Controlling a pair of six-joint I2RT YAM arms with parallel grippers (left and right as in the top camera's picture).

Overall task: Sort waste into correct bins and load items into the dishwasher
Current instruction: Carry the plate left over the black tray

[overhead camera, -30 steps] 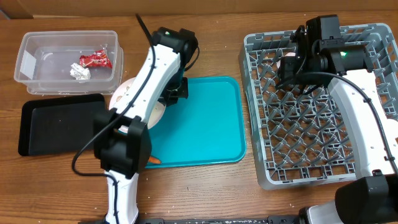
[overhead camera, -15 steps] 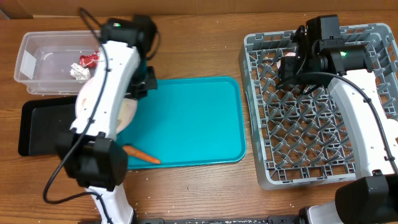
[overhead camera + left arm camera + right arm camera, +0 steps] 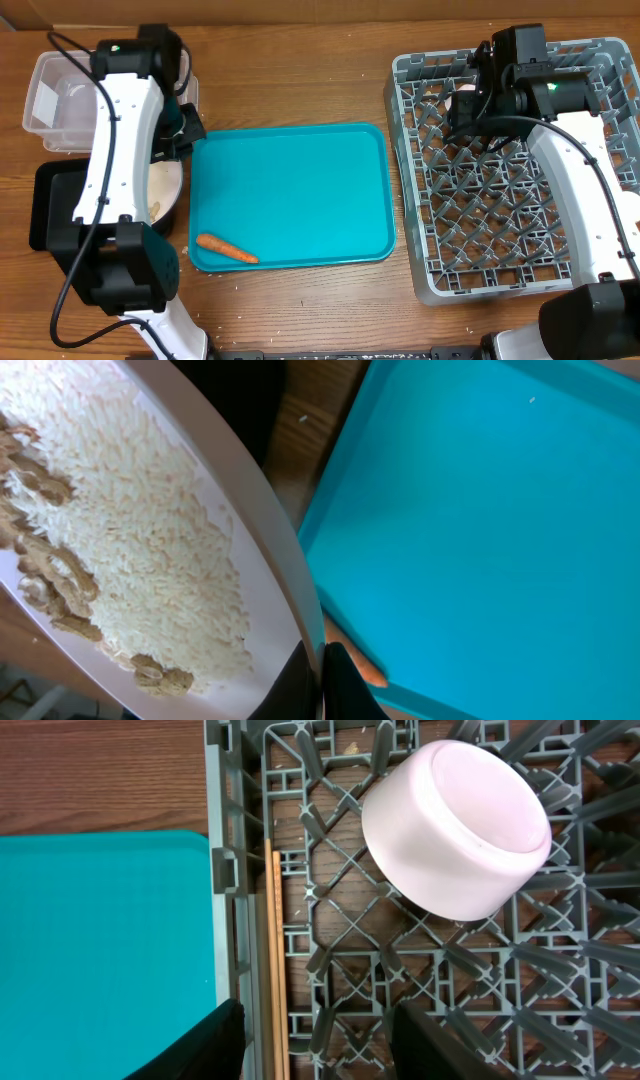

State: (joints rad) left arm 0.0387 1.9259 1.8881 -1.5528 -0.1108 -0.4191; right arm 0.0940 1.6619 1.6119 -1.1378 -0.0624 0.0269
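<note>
My left gripper [image 3: 180, 148] is shut on the rim of the round white plate [image 3: 165, 196], which hangs over the right end of the black tray [image 3: 50, 205]. In the left wrist view the plate [image 3: 265, 530] carries white rice-like crumbs and beige nut-like scraps [image 3: 60, 565], with my left gripper [image 3: 322, 682] pinching its edge. A small orange carrot [image 3: 227, 248] lies on the teal tray [image 3: 300, 180]. My right gripper [image 3: 320, 1055] stands open above the grey dish rack [image 3: 330, 900]. An upturned pink bowl [image 3: 457, 830] and chopsticks [image 3: 275, 960] lie in that rack.
The clear tub [image 3: 55, 95] sits behind the black tray, partly hidden by my left arm. The dish rack [image 3: 520, 250] fills the right side of the table. Bare wood shows between the teal tray and the rack.
My left arm has swung left with the plate, off the teal tray and over the black tray, uncovering the carrot. The right arm has not moved.
</note>
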